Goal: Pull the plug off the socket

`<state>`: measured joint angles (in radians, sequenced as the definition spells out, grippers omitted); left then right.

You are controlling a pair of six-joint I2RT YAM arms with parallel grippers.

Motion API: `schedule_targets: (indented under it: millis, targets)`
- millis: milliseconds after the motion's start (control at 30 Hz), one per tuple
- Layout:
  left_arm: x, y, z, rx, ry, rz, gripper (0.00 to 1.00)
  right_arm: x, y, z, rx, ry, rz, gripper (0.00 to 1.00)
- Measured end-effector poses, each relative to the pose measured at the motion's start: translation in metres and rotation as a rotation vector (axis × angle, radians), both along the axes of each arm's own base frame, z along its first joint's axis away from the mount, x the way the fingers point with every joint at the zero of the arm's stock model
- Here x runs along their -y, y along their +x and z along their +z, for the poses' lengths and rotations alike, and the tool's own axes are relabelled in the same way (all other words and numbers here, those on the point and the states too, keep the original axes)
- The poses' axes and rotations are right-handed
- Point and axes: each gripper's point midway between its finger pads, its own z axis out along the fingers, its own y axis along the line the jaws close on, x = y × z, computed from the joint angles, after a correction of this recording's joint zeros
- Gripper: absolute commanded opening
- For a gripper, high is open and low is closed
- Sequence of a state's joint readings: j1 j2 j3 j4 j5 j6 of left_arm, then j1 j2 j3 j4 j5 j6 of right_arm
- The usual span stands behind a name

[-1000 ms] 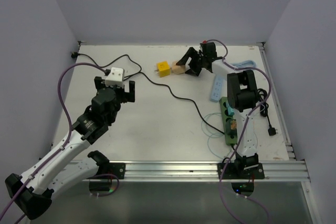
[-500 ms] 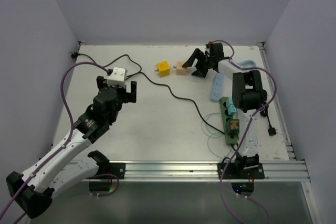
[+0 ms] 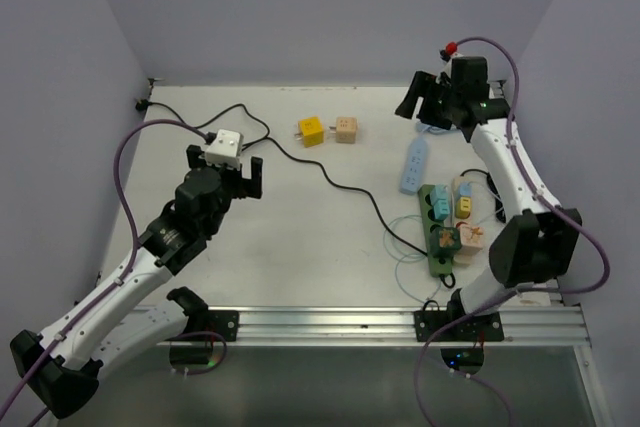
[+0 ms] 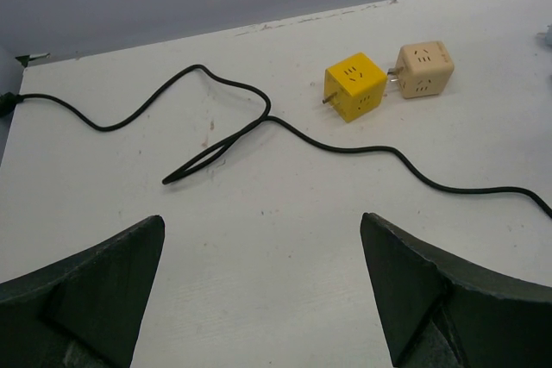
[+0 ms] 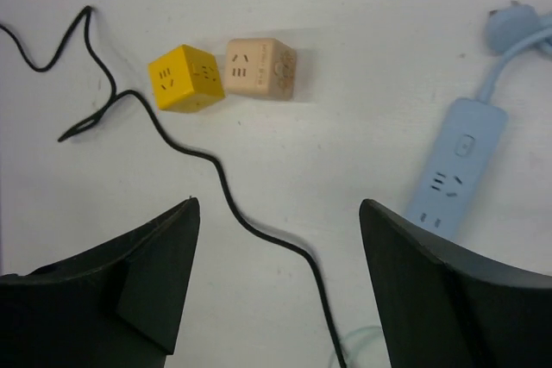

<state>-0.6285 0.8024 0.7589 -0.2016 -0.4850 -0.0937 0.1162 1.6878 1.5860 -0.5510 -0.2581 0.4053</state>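
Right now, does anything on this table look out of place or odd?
Nothing looks spilled or damaged. A yellow cube and a beige cube lie loose at the far middle, the yellow one with a prong pointing sideways. A black cable straggles across the table. The dark green socket has a teal plug in it.

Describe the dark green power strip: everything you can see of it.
The dark green power strip is a long, narrow bar, plastic by its look, and shows only in the top view. It lies flat on the right side of the table, its length running from the near edge toward the back. Two plug cubes sit on it: a teal cube toward its far end and a dark green cube toward its near end. The light blue strip lies apart, beyond its far end.
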Motion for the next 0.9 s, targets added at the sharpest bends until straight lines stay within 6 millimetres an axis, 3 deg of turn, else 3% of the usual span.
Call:
schedule_targets:
  millis: [67,167,433,633,900]
  targets:
    - [0.002,-0.001,0.0,0.0,-0.004,-0.013,1.0,0.015,-0.022,0.012,0.029,-0.071,-0.033,0.72]
    - [0.005,-0.002,0.001,-0.002,-0.009,-0.031,1.0,0.041,-0.058,0.005,0.002,-0.191,-0.082,0.73]
    - [0.011,-0.003,0.0,-0.006,-0.017,-0.064,1.0,0.088,-0.116,-0.066,-0.2,-0.428,-0.154,0.69]
    - [0.018,-0.004,-0.004,-0.02,-0.01,-0.084,1.0,0.095,-0.133,-0.094,-0.266,-0.469,-0.153,0.67]
    - [0.019,-0.004,-0.006,-0.024,-0.008,-0.089,1.0,0.097,-0.13,-0.117,-0.293,-0.466,-0.153,0.66]
